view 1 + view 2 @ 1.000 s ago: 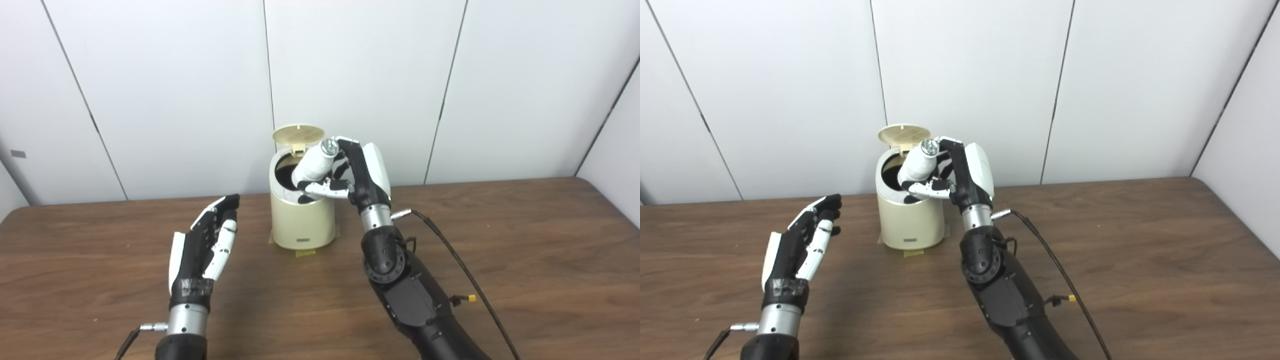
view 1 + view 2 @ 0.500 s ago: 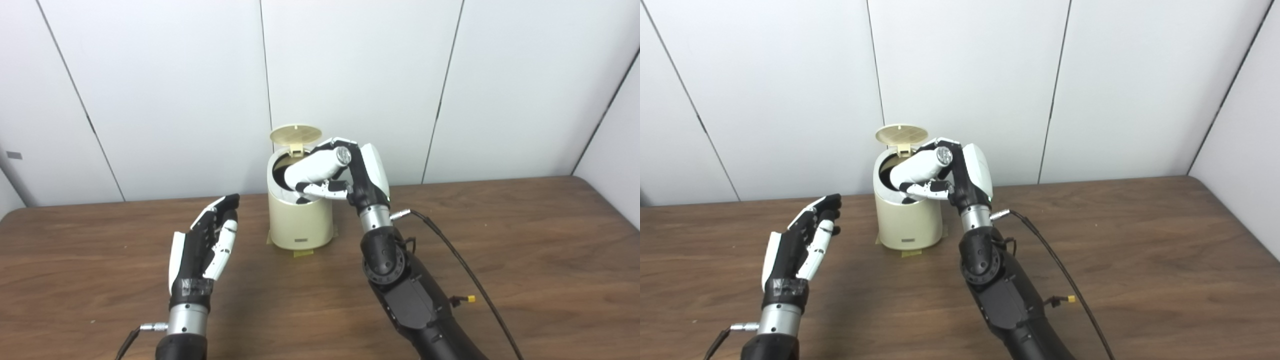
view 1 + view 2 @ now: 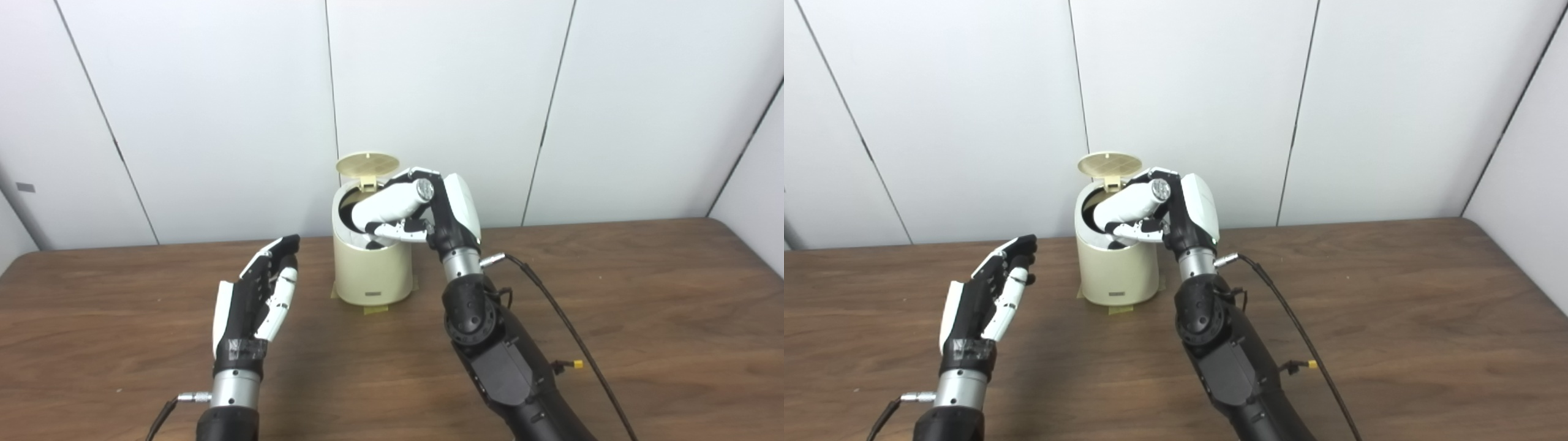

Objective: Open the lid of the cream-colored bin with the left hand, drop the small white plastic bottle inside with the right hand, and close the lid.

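The cream-colored bin point(image 3: 371, 269) stands at the back of the table with its round lid point(image 3: 367, 164) tipped up and open. My right hand point(image 3: 444, 211) is shut on the small white plastic bottle point(image 3: 389, 204), which lies tilted over the bin's dark opening, its silver cap end toward the hand. My left hand point(image 3: 260, 300) hovers partly closed to the left of the bin, fingers slightly bent and apart from it, holding nothing.
The brown wooden table point(image 3: 643, 306) runs wide to both sides. A black cable point(image 3: 569, 337) trails from my right wrist across the table. Yellow tape point(image 3: 375, 309) marks the bin's base. White wall panels stand close behind the bin.
The bottle has tipped from a steeper tilt to lying low across the bin's opening, still held. My left hand has stayed in place.
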Action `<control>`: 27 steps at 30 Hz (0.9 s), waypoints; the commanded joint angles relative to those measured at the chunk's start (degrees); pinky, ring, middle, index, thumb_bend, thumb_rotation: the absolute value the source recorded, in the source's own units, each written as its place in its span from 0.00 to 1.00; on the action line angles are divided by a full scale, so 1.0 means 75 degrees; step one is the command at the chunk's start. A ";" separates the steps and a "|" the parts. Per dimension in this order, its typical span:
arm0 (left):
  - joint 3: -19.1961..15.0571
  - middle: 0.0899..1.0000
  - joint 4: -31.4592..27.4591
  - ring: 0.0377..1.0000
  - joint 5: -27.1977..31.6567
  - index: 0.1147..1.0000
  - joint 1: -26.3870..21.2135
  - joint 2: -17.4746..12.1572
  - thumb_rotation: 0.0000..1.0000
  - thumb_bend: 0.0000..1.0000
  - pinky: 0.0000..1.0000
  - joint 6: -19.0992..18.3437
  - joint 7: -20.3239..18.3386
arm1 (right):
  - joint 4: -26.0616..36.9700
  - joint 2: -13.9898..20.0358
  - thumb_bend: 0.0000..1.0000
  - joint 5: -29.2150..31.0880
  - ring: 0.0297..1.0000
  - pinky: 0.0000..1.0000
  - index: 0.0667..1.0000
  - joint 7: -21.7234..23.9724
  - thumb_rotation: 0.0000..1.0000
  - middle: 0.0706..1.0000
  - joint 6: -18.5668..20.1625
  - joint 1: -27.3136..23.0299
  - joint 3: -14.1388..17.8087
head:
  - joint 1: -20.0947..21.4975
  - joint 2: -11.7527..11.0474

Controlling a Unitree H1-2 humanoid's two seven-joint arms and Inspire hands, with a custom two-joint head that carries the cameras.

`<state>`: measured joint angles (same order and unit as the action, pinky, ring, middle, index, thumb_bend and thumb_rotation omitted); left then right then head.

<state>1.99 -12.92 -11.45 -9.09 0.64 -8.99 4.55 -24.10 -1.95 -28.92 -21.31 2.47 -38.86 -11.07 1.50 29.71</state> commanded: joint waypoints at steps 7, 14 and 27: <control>0.0049 0.81 -0.0201 0.82 -0.0156 0.80 -0.0343 0.0121 0.69 0.30 0.75 0.0283 0.0101 | 0.0361 -0.0149 0.52 -0.0348 0.51 0.43 0.46 -0.0240 0.13 0.57 0.0002 -0.0755 -0.0040 | 0.0013 0.0008; 0.0031 0.81 -0.0185 0.82 -0.0165 0.79 -0.0359 0.0145 0.69 0.30 0.75 0.0286 0.0100 | 0.0339 -0.0146 0.71 -0.0431 0.54 0.45 0.55 -0.0342 0.10 0.59 -0.0119 -0.0878 -0.0084 | 0.0015 -0.0002; 0.0030 0.81 -0.0234 0.83 -0.0164 0.80 -0.0351 0.0164 0.69 0.31 0.75 0.0205 0.0063 | 0.0398 -0.0147 0.84 -0.0628 0.53 0.45 0.61 -0.0432 0.06 0.58 -0.0107 -0.0848 -0.0159 | 0.0035 0.0032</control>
<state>2.08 -12.92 -12.50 -9.32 1.40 -8.85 4.56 -23.44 -3.09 -32.84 -23.55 3.00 -42.21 -12.13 1.67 29.88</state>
